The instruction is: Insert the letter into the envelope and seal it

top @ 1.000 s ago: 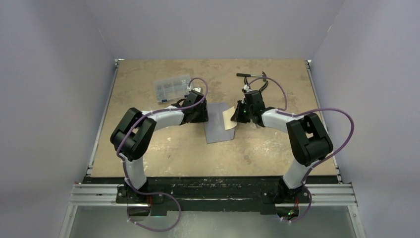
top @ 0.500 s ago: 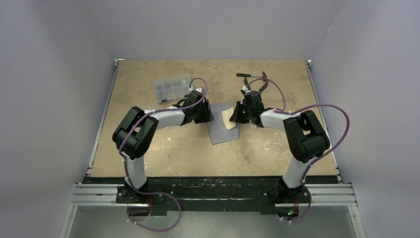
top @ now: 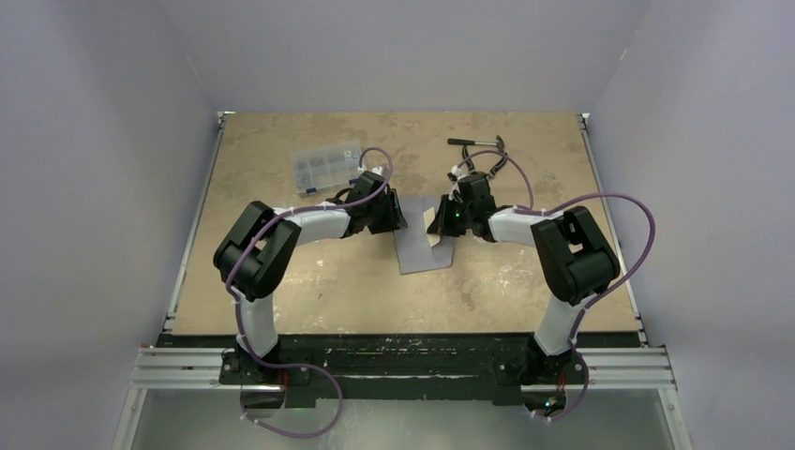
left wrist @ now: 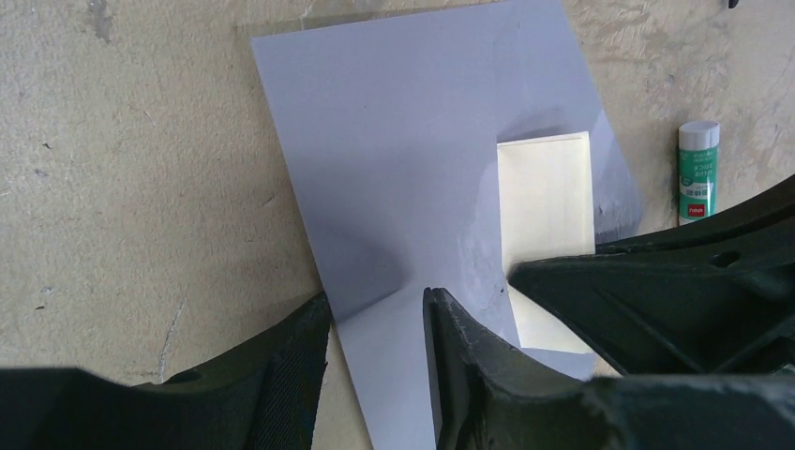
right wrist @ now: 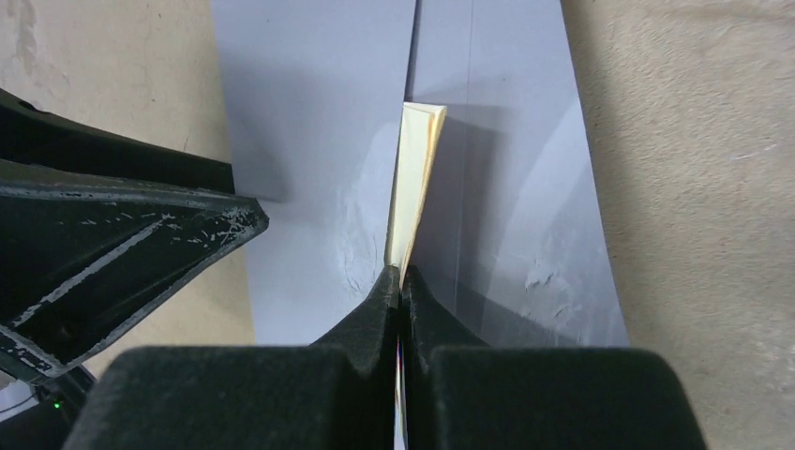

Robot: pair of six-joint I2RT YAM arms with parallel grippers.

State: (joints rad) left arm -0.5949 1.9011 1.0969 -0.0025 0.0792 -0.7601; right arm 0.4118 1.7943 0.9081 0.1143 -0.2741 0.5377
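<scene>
The grey-lavender envelope (top: 419, 255) (left wrist: 403, 141) lies flat on the table between the two arms. Its left edge runs up between the fingers of my left gripper (top: 397, 223) (left wrist: 375, 314), whose jaws stand apart around it. My right gripper (top: 441, 221) (right wrist: 401, 281) is shut on the cream letter (left wrist: 546, 197) (right wrist: 413, 178). The letter is held on edge over the envelope (right wrist: 319, 112). I cannot tell whether its far end is inside the pocket. The two grippers are close together, facing each other.
A clear plastic compartment box (top: 325, 165) sits at the back left. A black-handled tool (top: 480, 146) lies at the back, behind the right arm. A green-and-white glue stick (left wrist: 697, 173) lies just right of the envelope. Grey walls enclose the table.
My right gripper has carried the letter left, closer to the left gripper and over the envelope. The envelope has shifted slightly and the left arm has edged right.
</scene>
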